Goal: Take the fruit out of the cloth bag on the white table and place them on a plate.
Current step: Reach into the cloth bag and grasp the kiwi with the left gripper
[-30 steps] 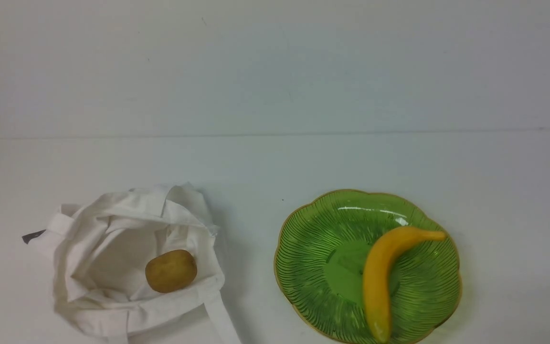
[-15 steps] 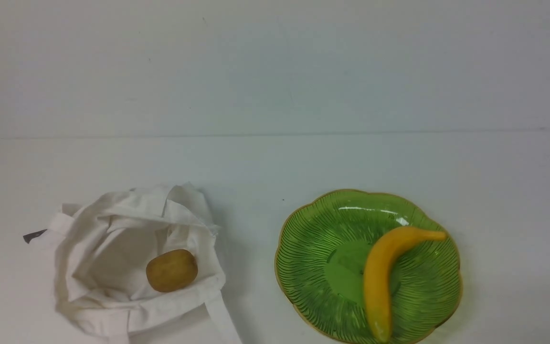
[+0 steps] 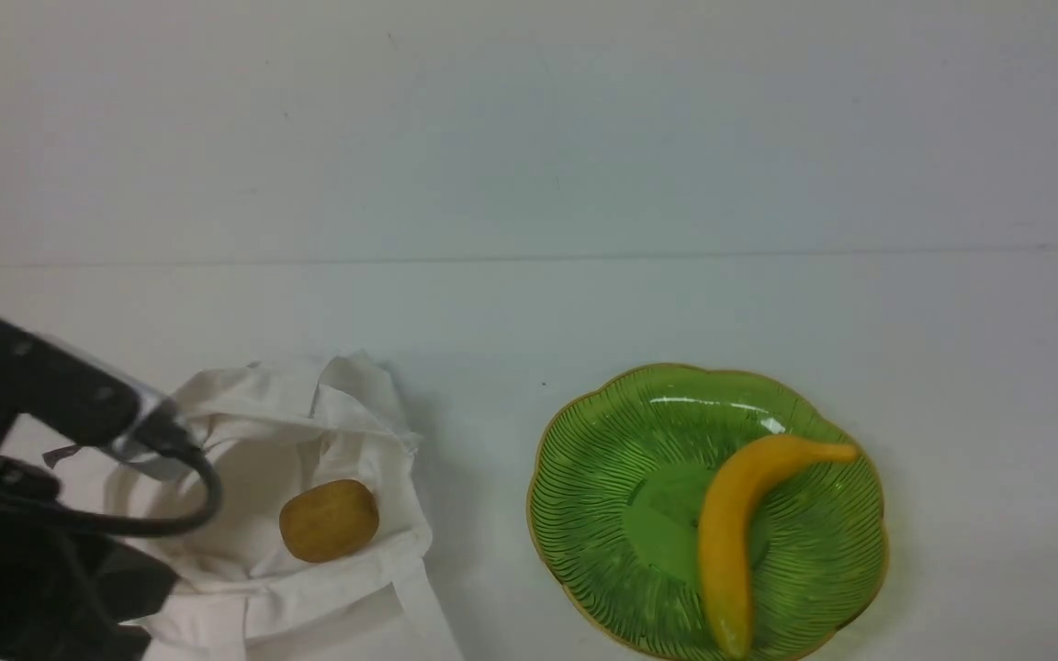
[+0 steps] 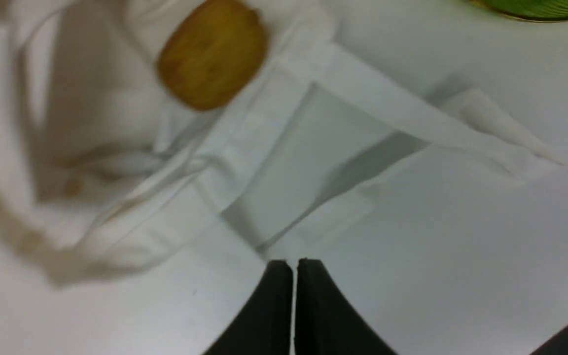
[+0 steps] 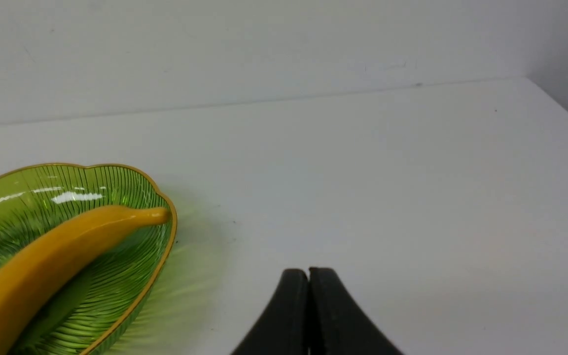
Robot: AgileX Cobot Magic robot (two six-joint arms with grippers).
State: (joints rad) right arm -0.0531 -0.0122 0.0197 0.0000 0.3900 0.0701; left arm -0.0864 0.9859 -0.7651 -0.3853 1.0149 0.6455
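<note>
Left claw, 2 black tapered tips together, near crumpled cloth bag

Brown fruit lies inside open cloth bag, beside green plate.

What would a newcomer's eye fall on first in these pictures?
The green plate on the right of the white table, with a yellow banana lying across it, strikes first. On the left, a brown fruit sits in the open cloth bag, with the black left arm over its left side.
</note>
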